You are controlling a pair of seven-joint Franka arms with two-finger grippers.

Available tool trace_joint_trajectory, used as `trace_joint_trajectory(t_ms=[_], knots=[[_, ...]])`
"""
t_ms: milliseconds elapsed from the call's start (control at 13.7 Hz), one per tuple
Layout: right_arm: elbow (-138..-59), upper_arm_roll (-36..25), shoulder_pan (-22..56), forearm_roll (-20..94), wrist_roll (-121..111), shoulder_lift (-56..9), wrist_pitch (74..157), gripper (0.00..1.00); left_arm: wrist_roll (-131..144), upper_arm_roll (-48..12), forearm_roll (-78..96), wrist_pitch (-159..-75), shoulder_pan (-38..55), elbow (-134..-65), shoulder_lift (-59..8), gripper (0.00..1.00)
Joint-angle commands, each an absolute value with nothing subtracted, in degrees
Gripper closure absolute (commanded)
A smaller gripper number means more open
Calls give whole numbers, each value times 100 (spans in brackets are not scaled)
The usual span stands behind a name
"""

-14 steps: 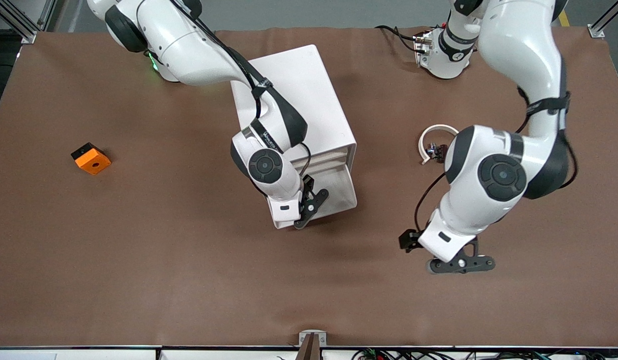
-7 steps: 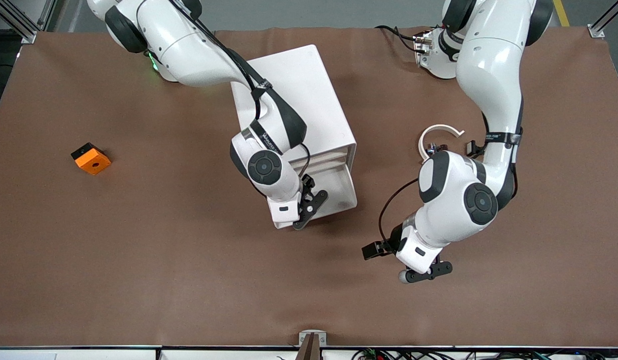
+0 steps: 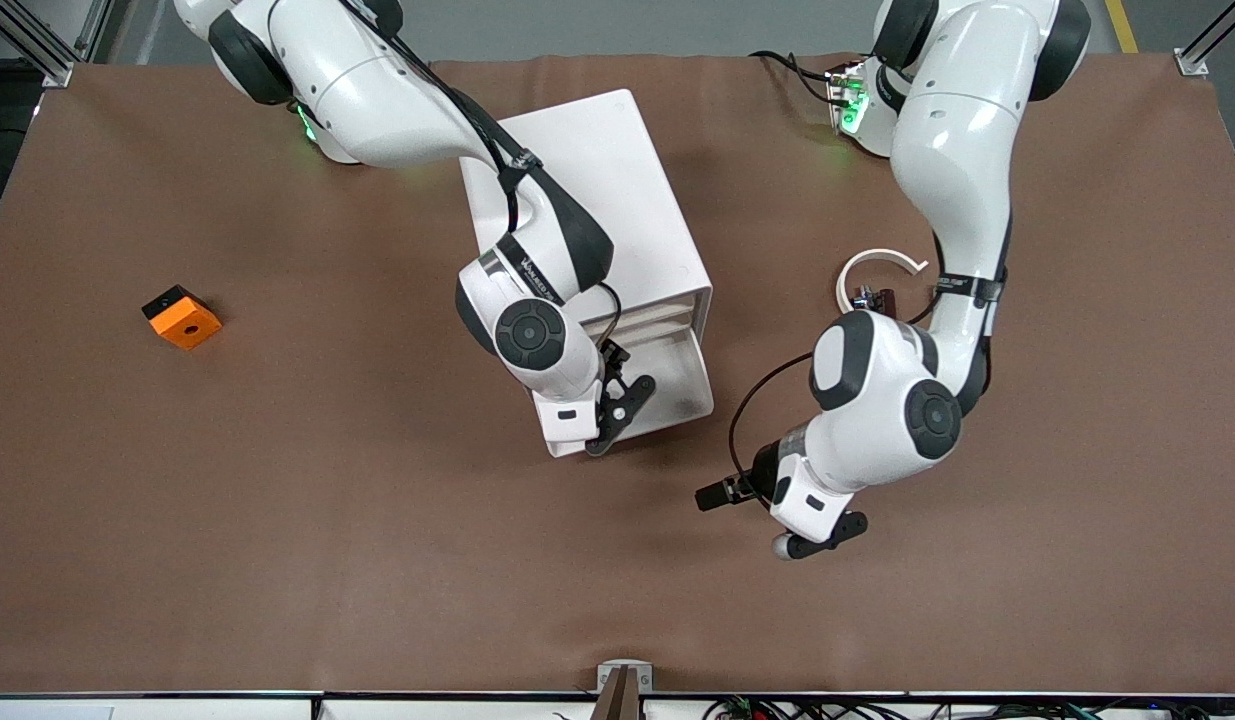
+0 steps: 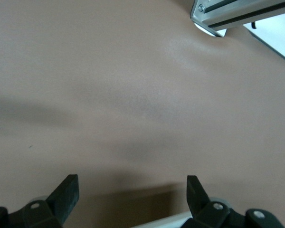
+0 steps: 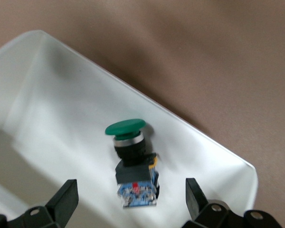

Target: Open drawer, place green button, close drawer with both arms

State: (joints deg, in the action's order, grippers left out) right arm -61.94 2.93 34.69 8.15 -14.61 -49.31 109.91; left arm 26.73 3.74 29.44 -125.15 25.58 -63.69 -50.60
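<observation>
The white cabinet (image 3: 597, 190) stands mid-table with its bottom drawer (image 3: 682, 375) pulled open toward the front camera. The button (image 5: 129, 156), with a green cap, black body and blue base, lies on its side on the drawer's white floor (image 5: 61, 118). My right gripper (image 5: 129, 187) hangs just above it, open, with its fingers on either side and not touching it. In the front view the right gripper (image 3: 622, 400) hides the button. My left gripper (image 3: 812, 540) is open and empty over bare table, nearer the front camera than the drawer; the left wrist view (image 4: 131, 180) shows mostly brown mat.
An orange square block (image 3: 182, 317) lies toward the right arm's end. A white curved piece (image 3: 872, 262) with a small black part (image 3: 872, 298) lies beside the left arm's elbow. A metal bracket (image 3: 625, 675) sits at the table's front edge.
The left arm has swung its gripper lower over the table toward the drawer's front. The right gripper has stayed over the open drawer.
</observation>
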Motion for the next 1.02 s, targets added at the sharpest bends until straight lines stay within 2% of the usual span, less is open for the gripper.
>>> trace_joint_trajectory(t_ms=[0,219,584,950], knots=[[-5767,325,3323,914,-1433,-4834,10355,0,2531,387,2823,-12963,2890,-6389,-5300,0],[-5739,325,3209,923,-1345,-4562,10239,0,2593,396,2628,-13051,3111,-6442,-5405,0],[-5792,334,2752,958,-1354,-3606,10213,0,2602,396,2637,-13833,3454,-6451,-5853,0],[-5818,71,2637,888,-1362,-2866,8906,0,2602,413,2445,-13887,3612,-6662,-5933,0]])
